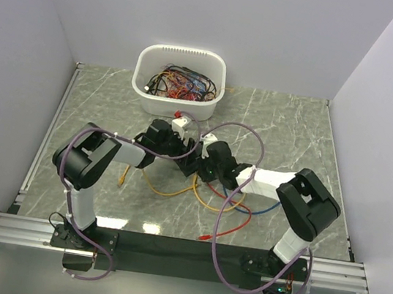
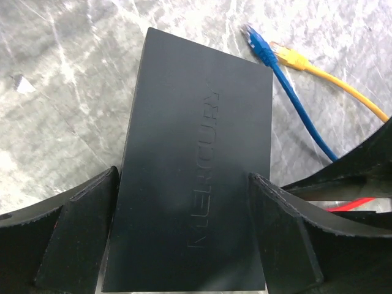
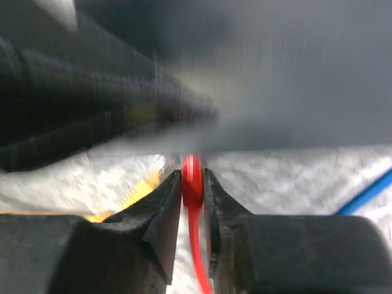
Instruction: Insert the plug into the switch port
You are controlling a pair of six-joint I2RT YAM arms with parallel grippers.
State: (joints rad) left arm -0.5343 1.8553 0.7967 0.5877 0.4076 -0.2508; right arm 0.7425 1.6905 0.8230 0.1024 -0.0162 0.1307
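- The red plug (image 3: pixel 192 188) sits pinched between the fingers of the right end effector (image 3: pixel 192 173), its thin red cord trailing down between them. It is held right up against the blurred dark edge of the switch (image 2: pixel 196 153).
- The switch is held tilted above the desk (image 1: pixel 295 132) at the middle, where both arms meet. The left end effector (image 2: pixel 184 177) holds it by its sides with fingers spread wide.
- The switch port itself cannot be made out: the right wrist view is too blurred at that edge.
- Handling, as a judgement: the plug is light, small and stiff, probably with a thin latch tab that could snap if forced askew. The cord is limp and will tug the plug sideways. Grip is best on the plug body just behind its nose, as now.
- The switch looks light and smooth, so it is likely to slide under a push unless braced by its long sides.
- Count: one switch and two end effectors.
- Three loose cables lie on the desk: one red, one blue cable (image 2: pixel 294 104), one yellow cable (image 2: pixel 343 86).
- Two free plugs show beside the switch, one blue and one yellow.
- One white tub (image 1: pixel 145 91) at the far side holds a tangle of further cables, too many to count.
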